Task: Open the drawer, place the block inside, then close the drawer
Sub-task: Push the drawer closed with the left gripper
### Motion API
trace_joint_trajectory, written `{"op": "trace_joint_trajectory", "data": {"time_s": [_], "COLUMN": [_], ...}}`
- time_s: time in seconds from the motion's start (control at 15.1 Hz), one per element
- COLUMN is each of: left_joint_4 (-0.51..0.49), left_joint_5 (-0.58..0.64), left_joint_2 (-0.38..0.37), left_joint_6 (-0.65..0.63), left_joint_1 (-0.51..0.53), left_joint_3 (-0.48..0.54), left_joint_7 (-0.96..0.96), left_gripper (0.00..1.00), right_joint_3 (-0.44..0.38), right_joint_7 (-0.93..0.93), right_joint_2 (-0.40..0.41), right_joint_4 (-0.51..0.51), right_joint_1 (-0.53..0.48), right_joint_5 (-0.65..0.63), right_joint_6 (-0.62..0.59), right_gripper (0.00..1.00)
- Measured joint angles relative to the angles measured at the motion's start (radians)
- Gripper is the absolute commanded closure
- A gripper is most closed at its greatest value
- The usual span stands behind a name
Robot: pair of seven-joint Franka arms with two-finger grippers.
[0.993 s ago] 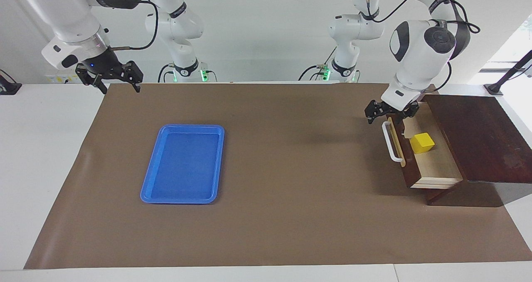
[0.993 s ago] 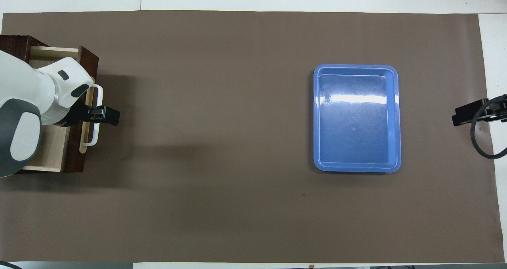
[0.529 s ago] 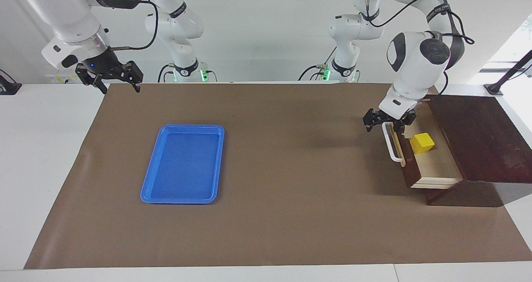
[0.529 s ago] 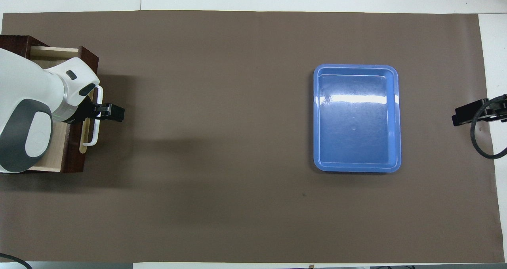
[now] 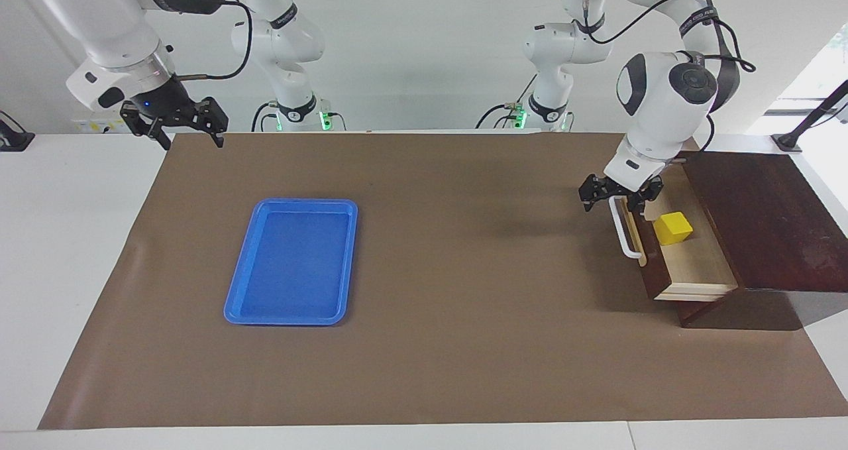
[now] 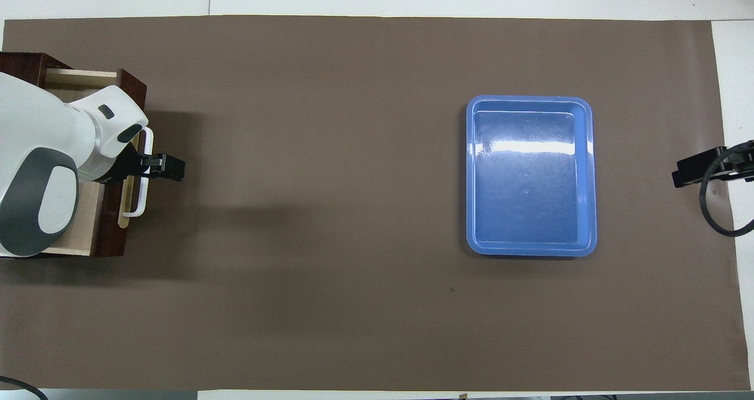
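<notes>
The drawer point(image 5: 695, 264) of the dark brown box point(image 5: 762, 218) stands pulled out at the left arm's end of the table. The yellow block point(image 5: 672, 228) lies inside it on the pale wood. My left gripper point(image 5: 617, 198) is open, low at the middle of the white bar handle point(image 5: 623, 234), with a finger on each side of the bar. In the overhead view the left gripper point(image 6: 147, 169) straddles the handle point(image 6: 138, 202), and the arm hides the block. My right gripper point(image 5: 192, 142) waits open, raised over the mat's edge.
A flat blue tray point(image 5: 295, 258) lies empty on the brown mat toward the right arm's end, also in the overhead view point(image 6: 530, 176). The right gripper point(image 6: 698, 169) shows at the mat's edge there.
My left gripper has come down and shifted a little from over the drawer's front edge to the handle; in the last half second it barely moved. Drawer, block and right arm are unchanged.
</notes>
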Motion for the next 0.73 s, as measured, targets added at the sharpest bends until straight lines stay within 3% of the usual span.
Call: {"op": "trace_joint_trajectory", "data": {"time_s": [0.4, 0.73], "left_joint_4": [-0.001, -0.001], "left_joint_5": [0.0, -0.007], "left_joint_2": [0.0, 0.001], "left_joint_6": [0.002, 0.017], "left_joint_1": [0.006, 0.086], "left_joint_3": [0.007, 0.009], "left_joint_7": [0.005, 0.073], "left_gripper": [0.0, 0.0], "right_joint_3": [0.0, 0.0], "right_joint_7": [0.0, 0.0], "right_joint_2": [0.0, 0.0], "right_joint_4": [0.0, 0.0], "right_joint_1": [0.0, 0.0], "right_joint_5": [0.0, 0.0], "right_joint_6": [0.0, 0.0], "right_gripper": [0.0, 0.0]}}
